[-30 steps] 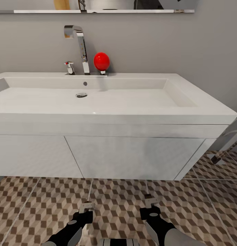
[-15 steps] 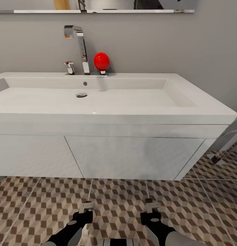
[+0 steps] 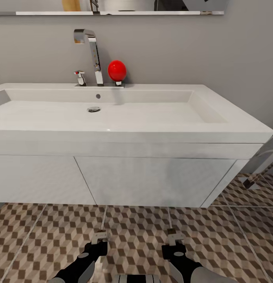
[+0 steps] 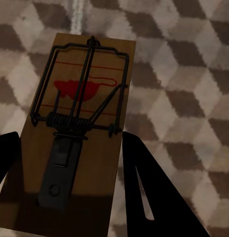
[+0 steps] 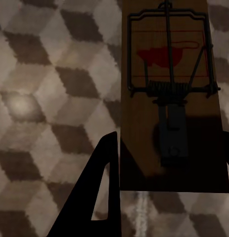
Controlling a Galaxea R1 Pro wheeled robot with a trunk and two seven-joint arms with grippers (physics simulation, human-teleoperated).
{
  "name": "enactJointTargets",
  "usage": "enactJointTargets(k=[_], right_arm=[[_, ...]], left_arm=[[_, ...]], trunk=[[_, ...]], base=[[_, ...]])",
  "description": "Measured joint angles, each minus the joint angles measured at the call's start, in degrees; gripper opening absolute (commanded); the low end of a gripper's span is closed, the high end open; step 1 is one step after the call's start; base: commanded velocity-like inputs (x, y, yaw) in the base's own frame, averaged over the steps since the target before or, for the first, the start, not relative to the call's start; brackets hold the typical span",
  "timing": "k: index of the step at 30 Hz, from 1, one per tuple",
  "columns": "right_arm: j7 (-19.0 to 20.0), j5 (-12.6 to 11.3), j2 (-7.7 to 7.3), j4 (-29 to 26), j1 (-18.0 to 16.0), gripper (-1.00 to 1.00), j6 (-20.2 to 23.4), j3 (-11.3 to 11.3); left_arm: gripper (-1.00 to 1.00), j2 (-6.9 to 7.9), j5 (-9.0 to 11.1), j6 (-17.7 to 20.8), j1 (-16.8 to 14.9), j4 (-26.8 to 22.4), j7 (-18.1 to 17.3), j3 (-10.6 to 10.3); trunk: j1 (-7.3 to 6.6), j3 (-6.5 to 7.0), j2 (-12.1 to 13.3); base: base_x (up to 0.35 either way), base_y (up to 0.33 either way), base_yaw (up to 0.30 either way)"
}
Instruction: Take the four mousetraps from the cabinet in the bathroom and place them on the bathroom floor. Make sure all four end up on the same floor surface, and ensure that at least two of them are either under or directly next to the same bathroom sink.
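The white sink (image 3: pixel 112 118) hangs over the cube-patterned bathroom floor (image 3: pixel 54 232), where the left gripper (image 3: pixel 100 237) and right gripper (image 3: pixel 174 237) each clamp a mousetrap (image 4: pixel 79 133) (image 5: pixel 171 98) well above the tiles

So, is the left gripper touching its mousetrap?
Touching. In the left wrist view the mousetrap sits between the left gripper's dark fingers, and both its long edges meet them with no floor showing between.
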Motion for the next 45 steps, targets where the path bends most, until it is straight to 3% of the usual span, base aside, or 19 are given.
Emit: enactJointTargets(k=[23,32,40,45], right_arm=[[0.0,0.0,0.00,0.0,0.0,-1.00,-0.1,0.0],[0.0,0.1,0.00,0.0,0.0,-1.00,-0.1,0.0],[0.0,0.1,0.00,0.0,0.0,-1.00,-0.1,0.0],[0.0,0.1,0.00,0.0,0.0,-1.00,-0.1,0.0]], left_arm=[[-1.00,-0.05,0.0,0.2,0.0,-0.2,0.3,-0.1],[-1.00,-0.05,0.0,0.3,0.0,-0.2,0.3,-0.1],[-1.00,-0.05,0.0,0.2,0.0,-0.2,0.5,-0.1],[-1.00,-0.05,0.0,0.2,0.0,-0.2,0.4,-0.1]], trunk=[[0.00,0.00,0.0],[0.24,-1.99,-0.1],[0.23,-2.00,-0.1],[0.36,-3.10,-0.2]], base=[[0.000,0.000,0.000],[0.000,0.000,0.000],[0.000,0.000,0.000],[0.000,0.000,0.000]])
